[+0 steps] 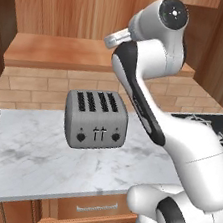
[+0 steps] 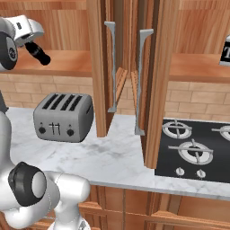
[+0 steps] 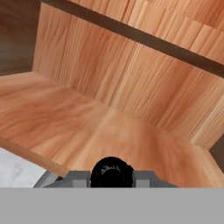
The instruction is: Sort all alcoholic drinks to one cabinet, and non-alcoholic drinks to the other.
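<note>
The fingers point(image 3: 112, 177) gripped the cola bottle point(image 2: 37, 53) at upper left; it should have gone down upright, well back on the shelf point(image 2: 67, 63).

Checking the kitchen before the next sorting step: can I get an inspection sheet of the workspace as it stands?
Surface: marble counter, carrying a toaster.
Job's things: small black bottle is held up at the front of the left cabinet shelf; black-labelled bottle stands on the right cabinet shelf, cut off by the picture edge.
Clutter: toaster, grey with four slots, below the left shelf.
Grippers: gripper shut on the small black bottle.
Cables: nothing seen.
Surroundings: open cabinet doors with grey bar handles between the two shelves; stove to the right; brick wall behind; drawers under the counter.
</note>
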